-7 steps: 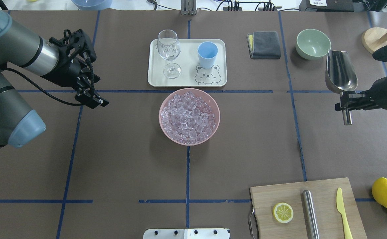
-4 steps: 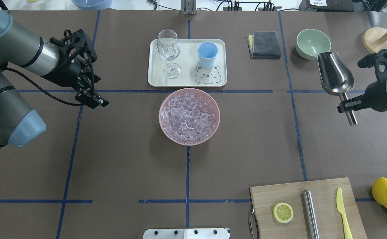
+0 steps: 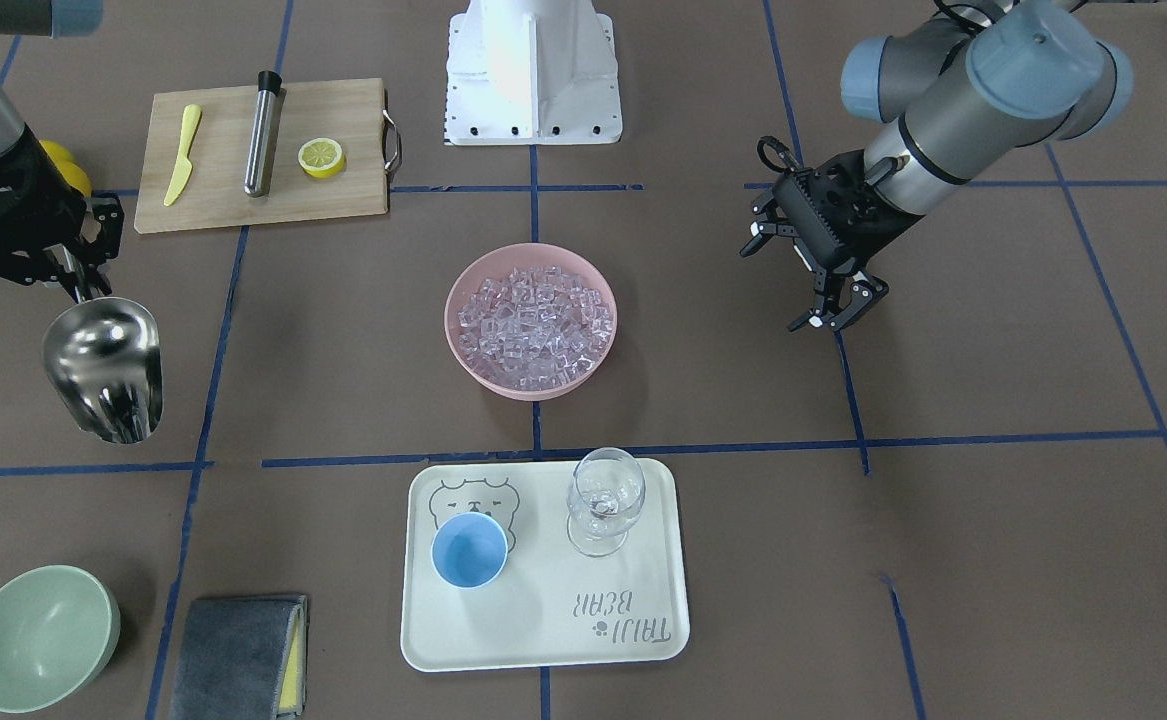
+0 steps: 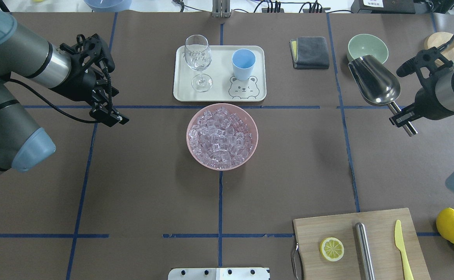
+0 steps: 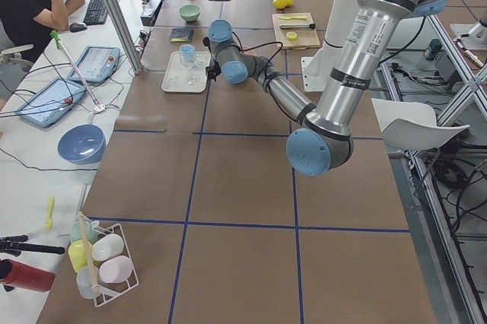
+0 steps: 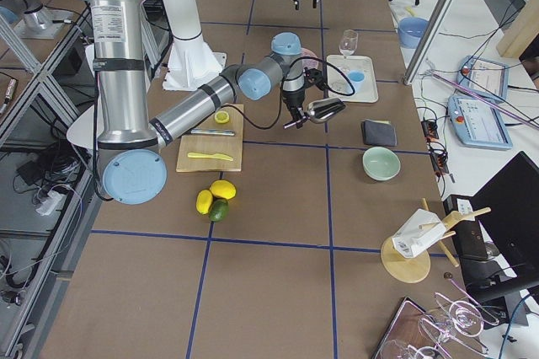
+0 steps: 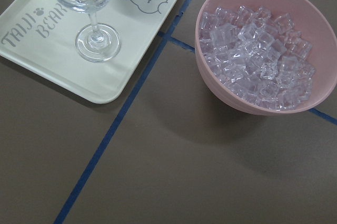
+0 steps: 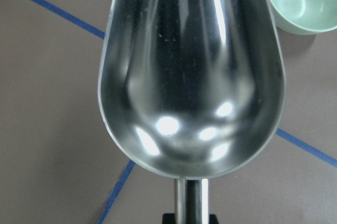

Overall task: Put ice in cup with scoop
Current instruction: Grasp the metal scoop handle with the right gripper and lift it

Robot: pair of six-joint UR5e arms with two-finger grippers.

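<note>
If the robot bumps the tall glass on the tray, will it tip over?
Probably: the wine glass stands on a thin stem with its wide bowl up high, so it looks top-heavy. It seems to be thin clear glass, so likely fragile. On the smooth tray it might slide first.

Left jaws apart, right jaws clamped

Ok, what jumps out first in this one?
The pink bowl heaped with ice sits mid-table. The right gripper holds the shiny scoop, empty, in the air near the green bowl. The light-blue cup stands empty on the tray beside the wine glass.
</note>
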